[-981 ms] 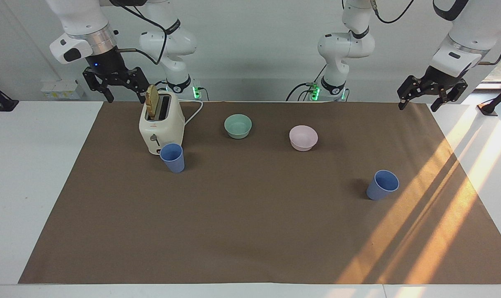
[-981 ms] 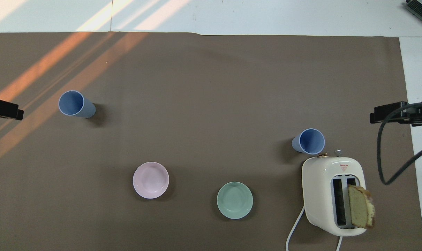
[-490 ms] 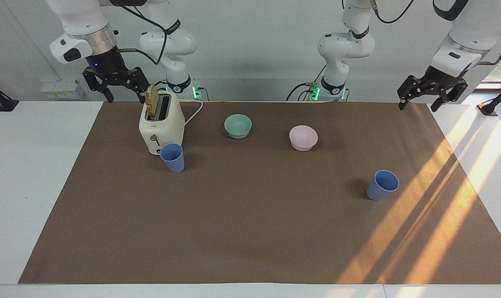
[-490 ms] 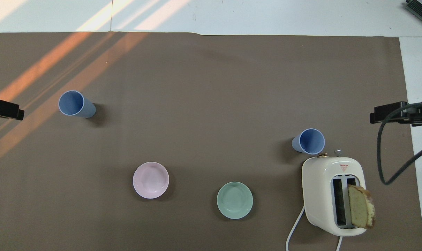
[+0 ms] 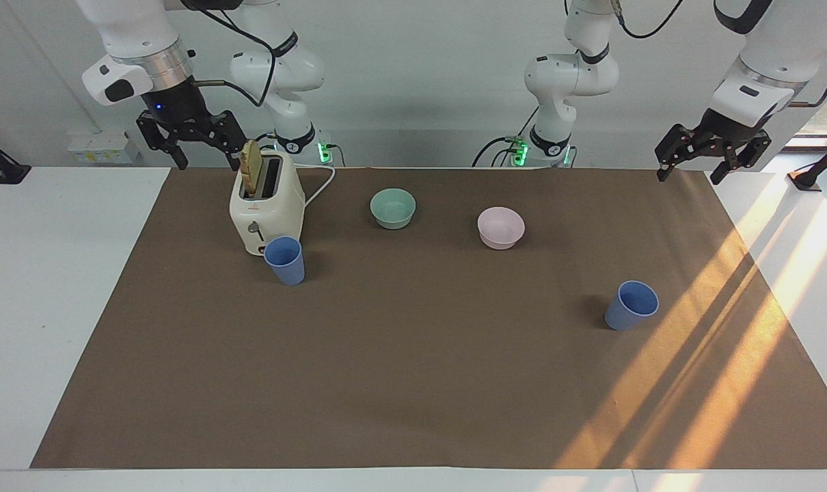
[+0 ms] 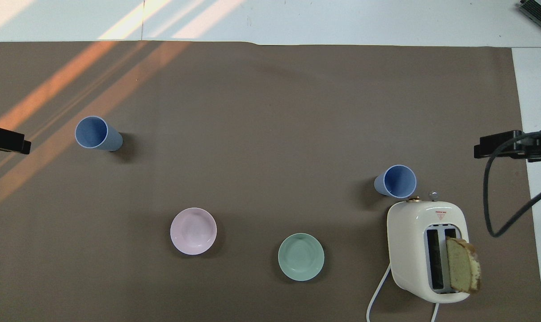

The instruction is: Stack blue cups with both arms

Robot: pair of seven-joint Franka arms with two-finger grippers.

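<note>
Nothing shifted over last second. Left gripper (image 5: 713, 154) and right gripper (image 5: 189, 139) raised, jaws wide, empty. Both blue cups (image 5: 284, 260) (image 5: 631, 305) upright, well apart. Stacking unstarted.

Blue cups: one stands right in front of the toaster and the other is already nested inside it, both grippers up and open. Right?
Not quite. The facing view shows the cup in front of the toaster alone: that blue cup is empty, and the other blue cup stands apart, toward the left arm's end of the table. The left gripper and right gripper are up and open, as you say.
</note>
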